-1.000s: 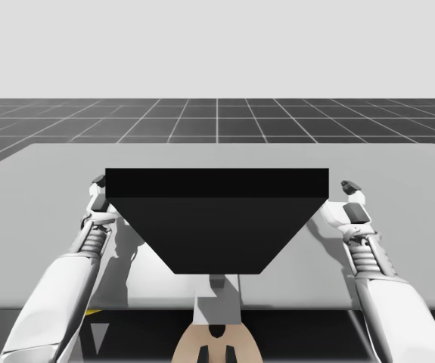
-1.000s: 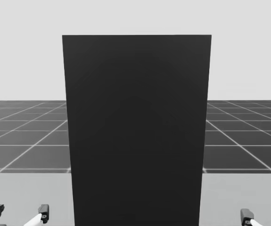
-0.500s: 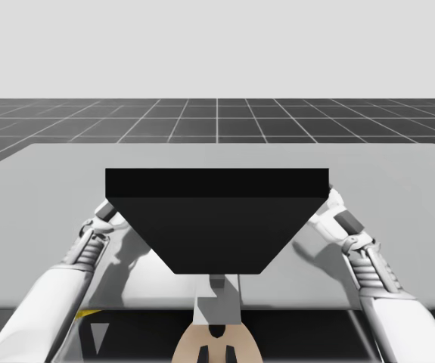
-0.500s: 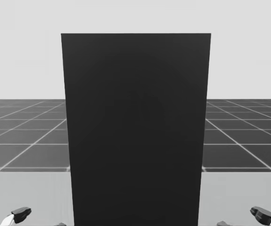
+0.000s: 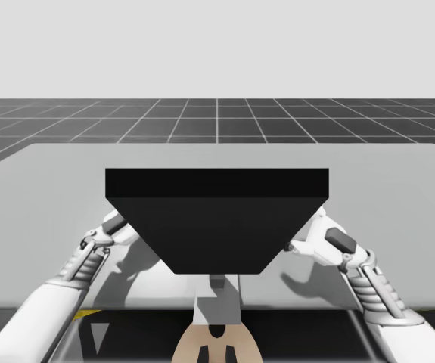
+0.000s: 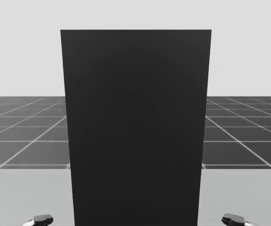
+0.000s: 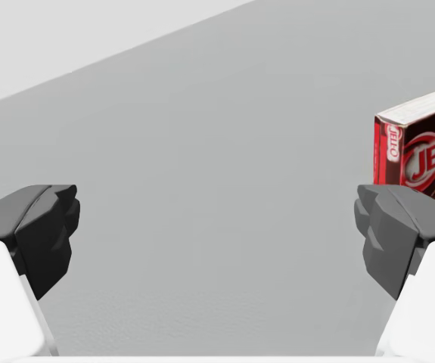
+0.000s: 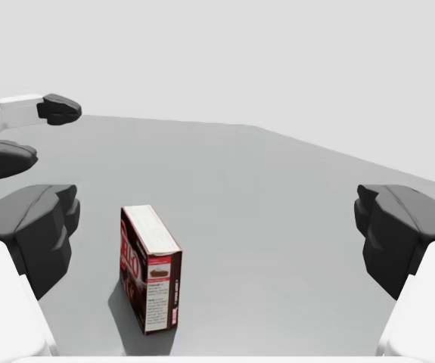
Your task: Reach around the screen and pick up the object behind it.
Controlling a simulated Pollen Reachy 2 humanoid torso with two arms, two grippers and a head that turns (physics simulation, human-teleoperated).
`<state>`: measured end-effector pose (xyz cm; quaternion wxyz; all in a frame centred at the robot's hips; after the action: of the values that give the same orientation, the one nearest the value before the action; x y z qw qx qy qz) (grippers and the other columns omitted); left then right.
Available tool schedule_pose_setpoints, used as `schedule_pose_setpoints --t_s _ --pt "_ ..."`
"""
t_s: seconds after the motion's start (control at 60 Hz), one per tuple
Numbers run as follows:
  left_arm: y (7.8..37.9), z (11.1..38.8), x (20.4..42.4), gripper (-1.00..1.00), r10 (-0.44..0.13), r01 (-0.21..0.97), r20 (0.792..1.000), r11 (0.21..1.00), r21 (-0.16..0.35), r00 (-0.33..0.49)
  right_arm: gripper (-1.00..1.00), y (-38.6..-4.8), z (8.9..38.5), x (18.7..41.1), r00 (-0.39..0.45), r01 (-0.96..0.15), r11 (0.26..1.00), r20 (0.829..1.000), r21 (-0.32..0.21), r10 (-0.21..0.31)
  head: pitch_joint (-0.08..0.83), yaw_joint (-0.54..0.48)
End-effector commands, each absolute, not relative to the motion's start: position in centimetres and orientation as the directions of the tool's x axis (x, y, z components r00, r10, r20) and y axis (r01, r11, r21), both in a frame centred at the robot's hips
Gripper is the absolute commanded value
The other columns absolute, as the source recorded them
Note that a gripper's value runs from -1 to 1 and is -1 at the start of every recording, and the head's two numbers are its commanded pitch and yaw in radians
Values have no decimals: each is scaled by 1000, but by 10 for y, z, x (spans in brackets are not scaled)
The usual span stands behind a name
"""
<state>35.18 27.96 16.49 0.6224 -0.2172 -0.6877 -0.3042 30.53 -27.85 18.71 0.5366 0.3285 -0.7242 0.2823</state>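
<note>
Between the widely spread fingers of my right gripper, which holds nothing, and a little ahead of them, the box stands upright on the grey table, touched by neither finger. My left gripper is equally wide open and empty; the box sits ahead of it and to one side, just past one finger that covers its lower corner. From the right wrist, the left gripper lies beyond the box, so the box stands between the two. It is a slim carton, red and dark brown with a pale top face. On the near side a tall black screen stands mid-table, one arm passing its left edge, the other its right.
</note>
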Motion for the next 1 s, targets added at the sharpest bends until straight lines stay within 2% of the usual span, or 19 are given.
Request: schedule_pose_setpoints --t_s 0.017,0.117,0.283,0.35,0.433,0.5,0.6,0.667,0.7,0.767,0.867,0.95,1.0 --pt "276 164 349 -1000 -94 706 987 690 160 -132 -1000 -271 184 300 -198 -814 576 967 -71 -159 55 2" --pt "275 163 349 -1000 -98 706 987 689 161 -130 -1000 -268 180 302 -194 -821 567 967 -68 -164 58 -1" --pt "270 160 349 -1000 -106 710 986 685 164 -126 -1000 -259 167 316 -170 -830 556 969 -43 -179 68 -5" --pt "268 160 349 -1000 -107 714 986 681 166 -127 -1000 -253 162 324 -172 -823 566 971 -50 -165 71 -9" --pt "267 160 349 -1000 -108 716 986 677 168 -129 -1000 -245 155 337 -194 -820 570 961 -50 -195 78 -16" --pt "267 160 349 -1000 -105 717 986 677 168 -132 -1000 -241 148 347 -176 -821 569 968 -45 -177 83 -21" --pt "267 160 349 -1000 -106 717 985 676 170 -134 -1000 -231 140 359 -152 -842 538 973 -37 -171 89 -24" --pt "266 159 348 -1000 -107 718 985 674 173 -137 -1000 -216 136 369 -174 -865 498 969 -64 -178 94 -24" --pt "266 159 348 -1000 -107 718 985 674 174 -138 -1000 -213 135 370 -153 -873 485 973 -51 -172 95 -24" --pt "266 159 348 -1000 -108 718 984 673 177 -141 -1000 -202 132 377 -150 -888 458 972 -51 -183 100 -26" --pt "265 160 348 -1000 -110 720 983 670 182 -146 -1000 -187 129 387 -114 -909 416 968 -11 -222 104 -27" --pt "265 160 347 -1000 -112 720 982 669 187 -151 -1000 -177 119 395 -98 -914 405 972 -3 -215 111 -32" --pt "265 160 347 -1000 -111 720 982 668 188 -154 -1000 -172 111 399 -73 -918 397 970 25 -230 117 -32"
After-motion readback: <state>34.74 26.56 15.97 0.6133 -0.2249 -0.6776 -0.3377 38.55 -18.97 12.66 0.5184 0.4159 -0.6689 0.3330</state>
